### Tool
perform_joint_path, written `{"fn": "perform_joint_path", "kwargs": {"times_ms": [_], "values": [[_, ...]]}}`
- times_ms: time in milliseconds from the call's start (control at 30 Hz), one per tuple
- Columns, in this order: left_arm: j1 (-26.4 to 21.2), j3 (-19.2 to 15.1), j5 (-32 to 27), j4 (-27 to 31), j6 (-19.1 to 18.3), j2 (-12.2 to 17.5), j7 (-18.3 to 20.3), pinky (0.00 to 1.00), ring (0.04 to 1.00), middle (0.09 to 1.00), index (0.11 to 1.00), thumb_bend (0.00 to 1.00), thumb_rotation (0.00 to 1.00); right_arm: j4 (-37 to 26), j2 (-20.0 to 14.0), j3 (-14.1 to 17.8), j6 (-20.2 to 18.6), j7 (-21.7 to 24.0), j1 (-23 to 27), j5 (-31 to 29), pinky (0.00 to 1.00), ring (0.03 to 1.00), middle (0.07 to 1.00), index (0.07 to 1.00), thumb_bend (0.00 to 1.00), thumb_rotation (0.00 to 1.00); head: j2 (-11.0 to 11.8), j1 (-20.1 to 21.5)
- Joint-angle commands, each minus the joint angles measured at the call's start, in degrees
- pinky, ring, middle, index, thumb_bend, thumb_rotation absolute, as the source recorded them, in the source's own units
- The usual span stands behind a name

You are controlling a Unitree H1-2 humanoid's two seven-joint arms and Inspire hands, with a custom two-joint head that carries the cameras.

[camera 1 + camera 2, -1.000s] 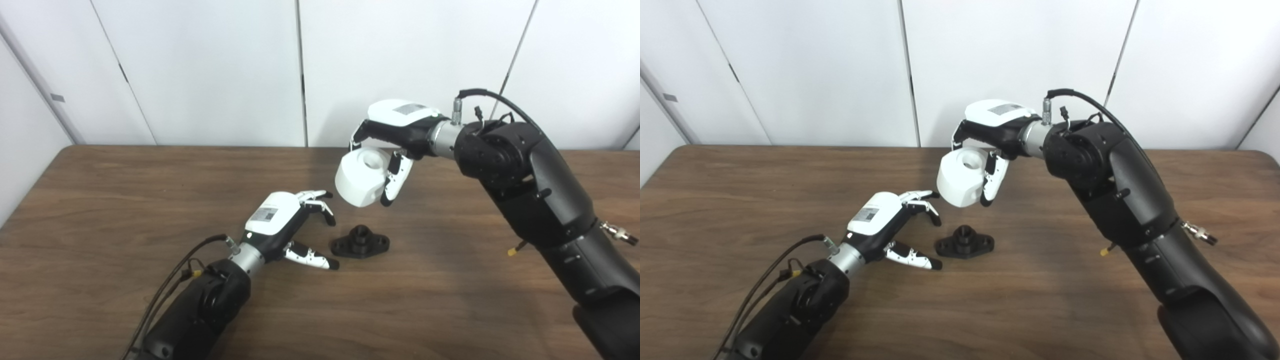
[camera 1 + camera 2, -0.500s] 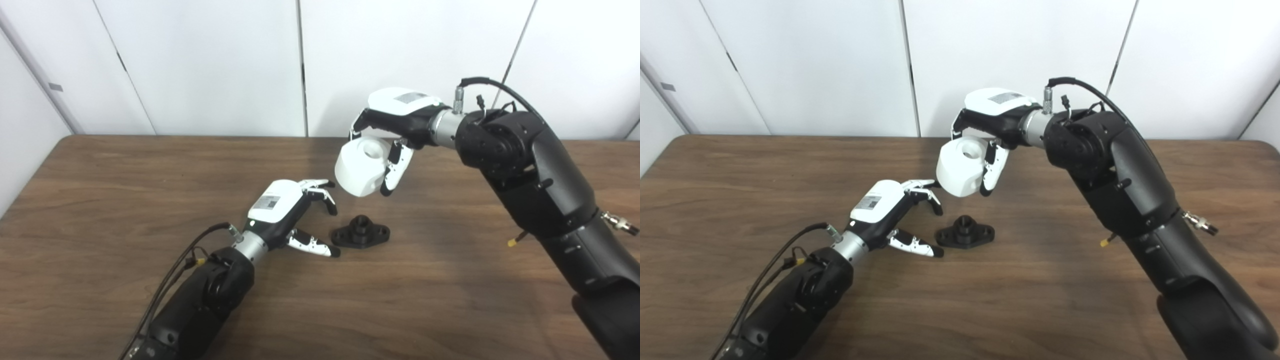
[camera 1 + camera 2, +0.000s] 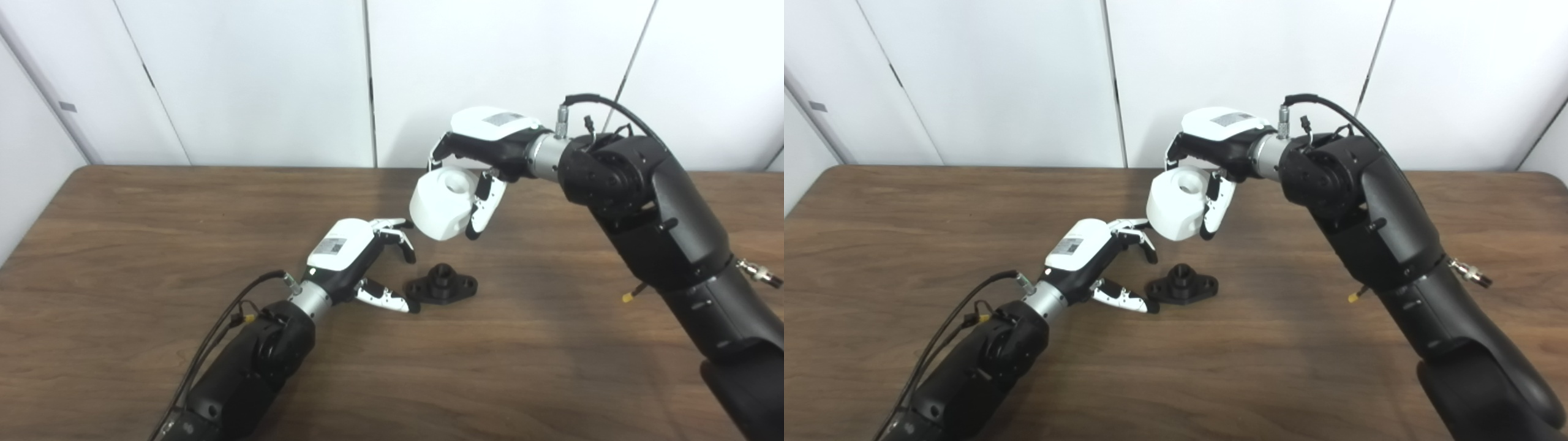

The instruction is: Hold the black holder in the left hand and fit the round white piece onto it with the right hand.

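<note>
The black holder [image 3: 442, 286] lies on the wooden bench [image 3: 153, 220] just beside the spread, empty left hand [image 3: 358, 260], while the raised right hand [image 3: 484, 153] grips the round white piece [image 3: 442, 204] before white wall panels [image 3: 257, 79].

1. A dark brown wood-grain bench [image 3: 122, 245] fills the lower part of both views, its far edge running straight along the wall.
2. A wall of plain white panels [image 3: 257, 79] stands behind the bench, split by thin dark vertical seams.
3. A small grey rectangular tag [image 3: 68, 107] sits just right of the leftmost slanted seam.
</note>
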State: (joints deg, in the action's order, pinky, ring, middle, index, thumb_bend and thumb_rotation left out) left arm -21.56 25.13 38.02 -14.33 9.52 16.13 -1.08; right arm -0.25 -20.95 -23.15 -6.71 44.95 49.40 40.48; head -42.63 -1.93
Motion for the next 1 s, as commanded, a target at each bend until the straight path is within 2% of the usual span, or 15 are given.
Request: {"fn": "perform_joint_path", "kwargs": {"times_ms": [0,633,967], "values": [[1.19,2.73,-0.58,-2.12,-0.94,-1.46,5.90,0.65,0.862,0.864,0.554,0.99,0.29,-2.05,-0.58,1.30,-0.97,-1.26,3.37,-0.03,0.77,0.834,0.759,0.482,0.52,0.13,-0.12,0.03],[0.54,3.94,-0.71,-2.99,-0.60,-2.61,6.16,0.66,0.861,0.862,0.547,0.97,0.30,-2.27,-0.76,1.26,-1.02,-1.45,3.17,0.11,0.78,0.841,0.762,0.483,0.52,0.13,-0.22,0.23],[-0.06,5.50,0.36,-3.20,-2.53,-2.39,7.71,0.67,0.878,0.872,0.550,0.96,0.31,-2.52,-0.59,1.15,-1.79,-1.32,3.31,0.01,0.78,0.836,0.760,0.482,0.52,0.13,-0.55,0.31]]}}
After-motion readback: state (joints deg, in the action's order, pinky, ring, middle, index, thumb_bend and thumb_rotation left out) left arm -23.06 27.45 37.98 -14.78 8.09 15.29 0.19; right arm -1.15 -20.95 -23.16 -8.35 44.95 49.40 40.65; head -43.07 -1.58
